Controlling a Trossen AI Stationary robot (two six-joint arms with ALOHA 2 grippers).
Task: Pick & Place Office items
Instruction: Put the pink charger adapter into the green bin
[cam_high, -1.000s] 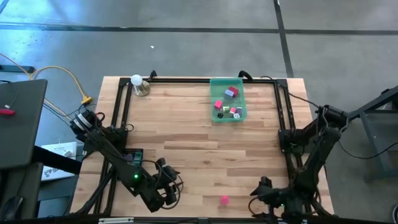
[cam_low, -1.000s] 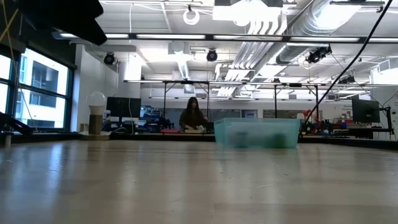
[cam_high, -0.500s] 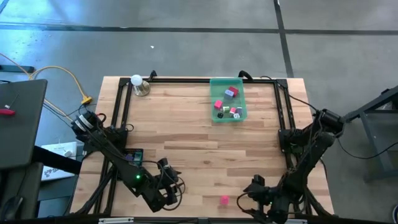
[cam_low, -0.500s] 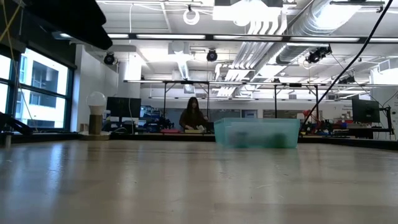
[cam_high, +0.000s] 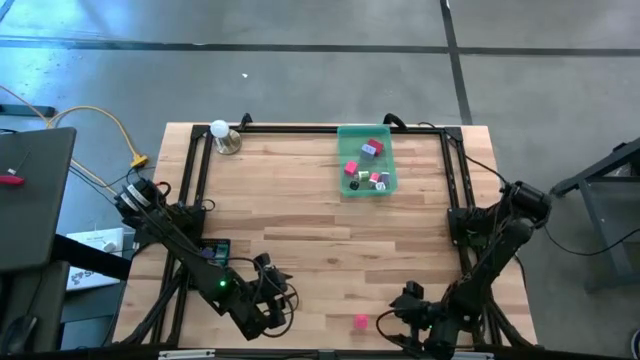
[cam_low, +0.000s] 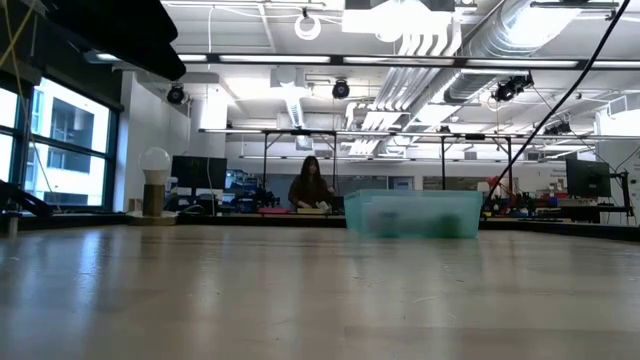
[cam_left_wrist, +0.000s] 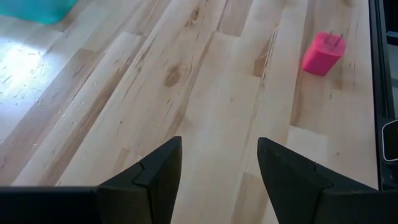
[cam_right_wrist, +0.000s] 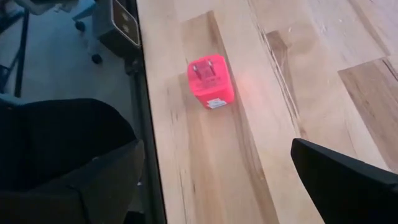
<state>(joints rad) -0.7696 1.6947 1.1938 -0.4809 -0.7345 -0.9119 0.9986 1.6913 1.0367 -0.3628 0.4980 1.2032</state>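
A small pink block (cam_high: 360, 321) with two short prongs on one face lies on the wooden table near its front edge; it also shows in both wrist views (cam_left_wrist: 323, 53) (cam_right_wrist: 211, 82). My right gripper (cam_high: 392, 325) (cam_right_wrist: 217, 180) is open just to the right of it, with its fingers pointing at the block and apart from it. My left gripper (cam_high: 280, 303) (cam_left_wrist: 219, 162) is open to the left of the block, above bare wood, with nothing between its fingers. Several more small items lie in the translucent green tray (cam_high: 345, 185) at the back of the table.
A white ball on a round metal base (cam_high: 222, 135) stands at the back left corner. A black frame (cam_high: 300, 128) runs along the table's back and sides. In the low view the green tray (cam_low: 415, 213) shows far off, and a person (cam_low: 311, 185) sits beyond the table.
My right gripper has sunk and gone along the near edge toward the pink block, staying open. The block has stayed where it was.
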